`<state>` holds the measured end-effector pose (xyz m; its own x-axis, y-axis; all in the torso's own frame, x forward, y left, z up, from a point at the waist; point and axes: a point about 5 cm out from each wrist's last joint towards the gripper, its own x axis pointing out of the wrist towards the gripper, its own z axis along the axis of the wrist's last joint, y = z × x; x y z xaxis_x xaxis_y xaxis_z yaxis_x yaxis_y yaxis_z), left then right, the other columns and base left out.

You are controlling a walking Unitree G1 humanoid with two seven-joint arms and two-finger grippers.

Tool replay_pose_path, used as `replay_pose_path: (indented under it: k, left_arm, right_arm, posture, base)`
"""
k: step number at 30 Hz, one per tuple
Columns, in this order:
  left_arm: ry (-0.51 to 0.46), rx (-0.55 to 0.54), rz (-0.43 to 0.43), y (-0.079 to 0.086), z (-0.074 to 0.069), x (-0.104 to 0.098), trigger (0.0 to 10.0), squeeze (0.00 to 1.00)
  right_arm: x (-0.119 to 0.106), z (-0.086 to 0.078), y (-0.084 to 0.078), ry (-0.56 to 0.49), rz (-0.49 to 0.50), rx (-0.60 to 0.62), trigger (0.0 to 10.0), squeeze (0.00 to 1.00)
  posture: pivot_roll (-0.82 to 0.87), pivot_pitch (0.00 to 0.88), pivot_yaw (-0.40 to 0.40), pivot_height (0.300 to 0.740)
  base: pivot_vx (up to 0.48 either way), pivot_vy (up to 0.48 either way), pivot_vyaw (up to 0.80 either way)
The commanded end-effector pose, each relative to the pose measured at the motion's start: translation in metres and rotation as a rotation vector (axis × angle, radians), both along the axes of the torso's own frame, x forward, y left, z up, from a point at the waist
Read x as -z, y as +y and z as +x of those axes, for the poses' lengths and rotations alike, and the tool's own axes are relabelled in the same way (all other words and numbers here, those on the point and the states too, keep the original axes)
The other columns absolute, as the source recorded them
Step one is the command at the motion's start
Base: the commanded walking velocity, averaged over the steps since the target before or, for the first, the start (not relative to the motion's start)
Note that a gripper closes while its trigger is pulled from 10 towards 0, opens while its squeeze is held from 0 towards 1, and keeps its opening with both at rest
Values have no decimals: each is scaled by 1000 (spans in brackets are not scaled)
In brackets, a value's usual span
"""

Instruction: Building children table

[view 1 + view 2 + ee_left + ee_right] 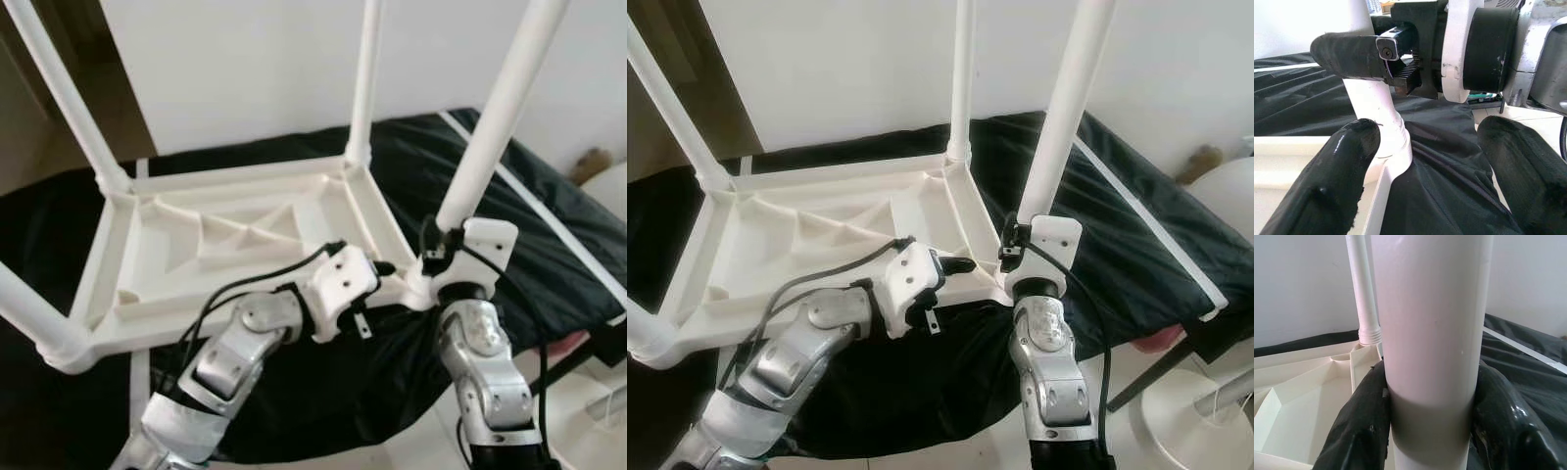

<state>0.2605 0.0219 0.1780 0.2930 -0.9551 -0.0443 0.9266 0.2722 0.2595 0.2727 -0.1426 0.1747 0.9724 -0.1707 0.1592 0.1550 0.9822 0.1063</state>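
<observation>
Four white legs rise from an upturned white children's table [235,235] lying on black sheeting [323,382]. Left pincer [384,268], fingers spread and grasping nothing, sits at the tabletop's near rim, at 9 o'clock from the near-right leg [495,117]. Right pincer [1431,431] is clenched around that leg's base, a black finger [1364,423] pressed on either side, just above the corner socket.

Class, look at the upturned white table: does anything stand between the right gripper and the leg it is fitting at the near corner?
Nothing visible does. The right gripper is already shut on the near-right table leg, just above its corner socket on the tabletop. The left gripper sits open beside that socket.
</observation>
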Motion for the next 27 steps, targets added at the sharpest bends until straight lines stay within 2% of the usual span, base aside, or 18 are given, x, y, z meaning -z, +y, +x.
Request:
replay_pose_path:
  k: [1,3,4,5,13,16,22,23,24,25,26,27]
  left_arm:
    - [-9,16,13,-2,0,0,10000,0]
    - [-7,15,12,-2,0,0,10000,0]
    - [-6,14,11,-3,0,0,10000,0]
    - [-7,15,12,-3,-1,1,10000,0]
    - [-21,8,19,-1,2,0,10000,0]
    - [-24,3,16,-2,3,0,10000,0]
    - [-29,-9,15,-4,4,4,10000,0]
    - [-22,-8,6,-5,3,4,10000,0]
    - [-9,-13,1,-6,4,6,10000,0]
    - [-9,-13,1,-6,4,6,10000,0]
    - [28,-30,-4,-7,7,9,10000,0]
    - [43,-35,-4,-8,7,10,10000,0]
  right_arm:
    - [25,-2,0,119,40,4,10000,0]
    - [24,-3,1,111,46,4,10000,0]
    - [23,-4,1,101,50,0,10000,584]
    - [22,-6,0,90,59,4,10000,1000]
    - [13,-8,-7,24,53,33,10000,1000]
    - [12,-7,-13,17,68,-2,10000,1000]
    - [11,0,-30,8,2,-125,10000,1000]
    - [14,2,-34,17,-29,-176,10000,753]
    - [17,4,-39,34,-43,-229,10000,157]
    - [17,4,-39,34,-43,-229,10000,157]
    - [21,7,-45,47,-91,-312,10000,0]
    - [22,7,-46,51,-103,-339,10000,0]
  posture:
    - [-68,0,23,740]
    - [-68,0,23,740]
    - [-68,0,23,740]
    - [-71,0,21,740]
    - [-65,0,21,740]
    - [-65,0,22,740]
    - [-72,0,30,740]
    - [-75,0,29,740]
    - [-77,0,32,740]
    - [-77,0,32,740]
    - [-77,0,34,740]
    - [-77,0,34,740]
  base:
    - [0,0,0]
    - [0,0,0]
    - [0,0,0]
    - [0,0,0]
    - [0,0,0]
    - [0,0,0]
    - [0,0,0]
    - [0,0,0]
    - [0,0,0]
    - [0,0,0]
    - [0,0,0]
    - [0,0,0]
